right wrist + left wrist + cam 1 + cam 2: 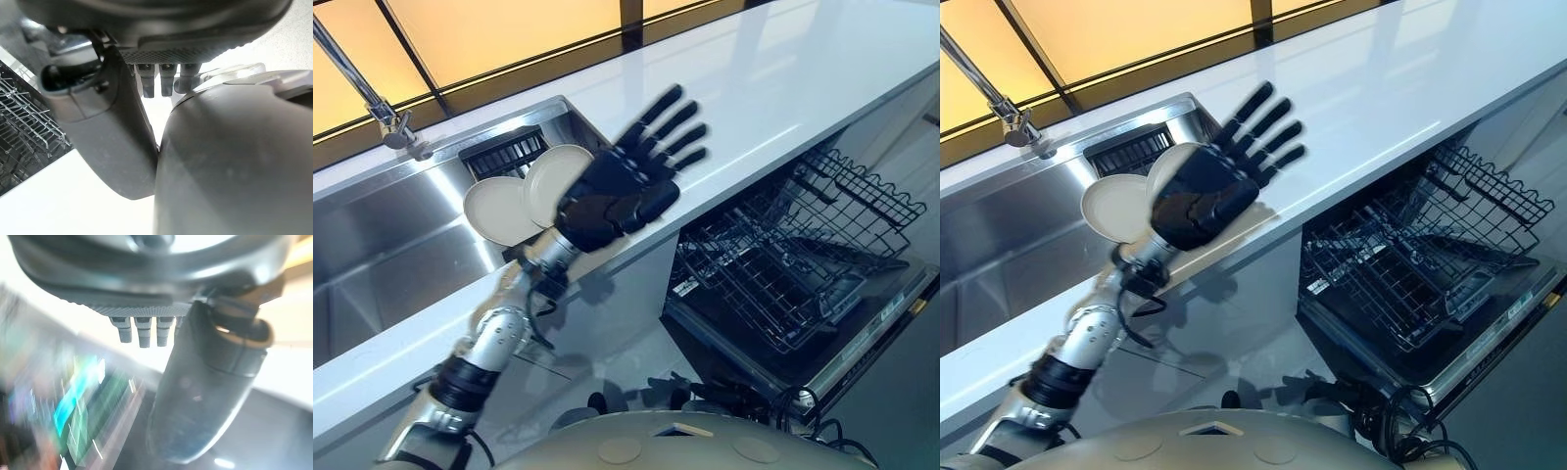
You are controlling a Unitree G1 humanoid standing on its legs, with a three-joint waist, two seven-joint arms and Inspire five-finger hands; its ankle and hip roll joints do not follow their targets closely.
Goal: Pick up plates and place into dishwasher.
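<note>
Left hand point(617, 201) up over the counter's point(783, 88) front edge, spread wide and empty, two plates point(499, 211) leaning in the sink's point(391, 245) right corner, dishwasher rack point(783, 264) open below, right hand's point(161, 24) grip can't be told.

Bench point(783, 88): white glossy top, running from near left to far right.

Sink point(401, 245): stainless steel, let into the bench's left part. A chrome tap point(372, 98) rises at its far edge.

Sink contents: two cream plates, both tilted up on edge at the right end, just beside a dark slotted grate point(504, 152). The right plate point(548, 171) overlaps the edge of the left plate point(499, 211). Lower rims hidden, so seating in the basin cannot be read.

Below the bench, right: dishwasher open, black wire rack point(783, 255) drawn out over the lowered door point(871, 333).
</note>
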